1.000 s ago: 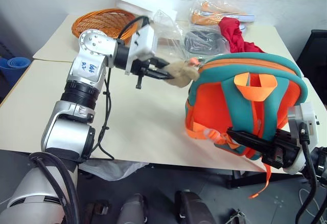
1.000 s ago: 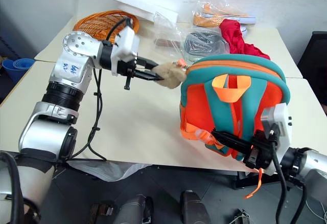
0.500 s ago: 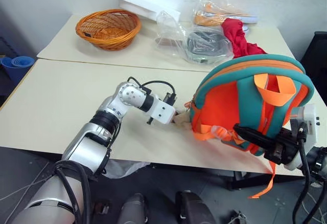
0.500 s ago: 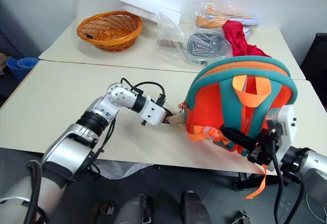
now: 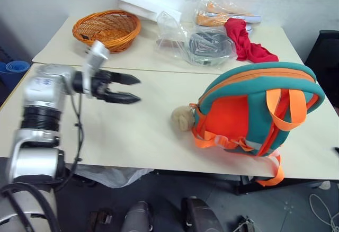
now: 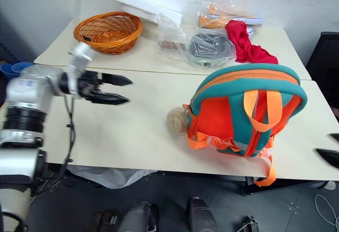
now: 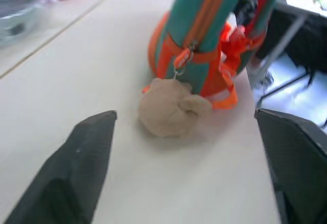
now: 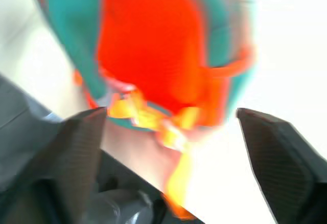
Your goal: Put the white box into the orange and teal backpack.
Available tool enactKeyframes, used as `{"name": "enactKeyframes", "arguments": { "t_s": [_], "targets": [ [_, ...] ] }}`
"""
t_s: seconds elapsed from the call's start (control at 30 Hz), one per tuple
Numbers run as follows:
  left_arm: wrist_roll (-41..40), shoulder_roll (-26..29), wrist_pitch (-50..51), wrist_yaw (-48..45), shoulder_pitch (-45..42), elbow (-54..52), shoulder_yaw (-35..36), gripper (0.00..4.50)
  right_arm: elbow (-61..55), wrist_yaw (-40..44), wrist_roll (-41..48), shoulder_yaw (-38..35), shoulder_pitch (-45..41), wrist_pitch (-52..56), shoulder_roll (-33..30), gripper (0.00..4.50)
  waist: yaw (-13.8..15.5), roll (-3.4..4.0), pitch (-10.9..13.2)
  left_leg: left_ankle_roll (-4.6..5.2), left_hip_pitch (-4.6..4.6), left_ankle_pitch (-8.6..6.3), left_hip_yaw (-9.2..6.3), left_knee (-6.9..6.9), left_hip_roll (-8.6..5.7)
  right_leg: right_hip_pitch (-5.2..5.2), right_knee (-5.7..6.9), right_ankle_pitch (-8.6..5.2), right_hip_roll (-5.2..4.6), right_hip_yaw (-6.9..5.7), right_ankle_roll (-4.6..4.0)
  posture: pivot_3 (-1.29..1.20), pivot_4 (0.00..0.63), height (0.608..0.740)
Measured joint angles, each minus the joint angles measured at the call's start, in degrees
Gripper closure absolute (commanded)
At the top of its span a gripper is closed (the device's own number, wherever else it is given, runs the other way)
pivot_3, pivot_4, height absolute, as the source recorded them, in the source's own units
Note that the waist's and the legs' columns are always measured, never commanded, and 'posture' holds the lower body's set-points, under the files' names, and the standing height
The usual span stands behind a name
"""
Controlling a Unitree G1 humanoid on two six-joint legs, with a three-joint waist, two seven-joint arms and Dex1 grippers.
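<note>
Backpack: we see the orange and teal backpack (image 5: 259, 110) standing on the front table (image 5: 132, 131), near its front edge, on the right side of the head views, with its orange straps facing us.
Straps: one orange strap end (image 5: 270, 176) hangs down over the table's front edge.
Plush toy: the beige plush toy (image 5: 181, 118) lies on the table just to the left of the backpack; in the left wrist view it hangs from an orange tab at the backpack's zip.
White box: we cannot find the flat white case on either table; whether it sits inside the backpack we cannot tell.
Left gripper: we see our left gripper (image 5: 130, 88) above the table, well apart from the backpack and pointing toward it, its two black fingers (image 7: 82, 168) spread wide with nothing between them.
Right gripper: in the right wrist view our right gripper (image 8: 168, 173) faces the orange side of the backpack, its two fingers (image 8: 71, 152) spread wide and clear of the fabric; a dark tip shows at the right edge of the right eye view (image 6: 329, 157), off the backpack.
Rear table: we see an orange wicker basket (image 5: 107, 28) at the left, a long white foam board (image 5: 143, 3) behind it, clear plastic bags (image 5: 204, 44) in the middle, and a red cloth (image 5: 244, 42) to their right.
Far corner: another clear bag with orange contents (image 5: 222, 10) lies behind the red cloth.
</note>
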Motion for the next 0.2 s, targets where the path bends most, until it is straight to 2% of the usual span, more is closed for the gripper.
{"name": "enactKeyframes", "arguments": {
  "t_s": [0.1, 0.2],
  "targets": [
    [-1.11, 2.73, 1.98, 0.04, -0.89, 0.21, 2.18, 0.0, 6.39, 3.91, -3.28, -3.34, -0.64, -0.28, -2.48, 0.03, -0.11, -0.01, 0.0, -0.02, 0.0, -0.01, -0.04, 0.0, -0.01, 0.02, -0.01, -0.01, -0.22, -0.02, -0.02, 0.0, 0.15, 0.74],
    [-3.2, 2.75, 3.95, 0.25, 0.96, -2.57, 4.57, 0.0, 6.26, 3.12, -4.56, -1.74, -4.52, -0.62, -1.41, 0.03, -0.22, -0.01, -0.01, -0.07, -0.02, -0.04, -0.03, 0.0, 0.01, 0.01, 0.01, -0.01, -0.33, 0.01, -0.02, 0.0, 0.15, 0.74]
  ]
}}
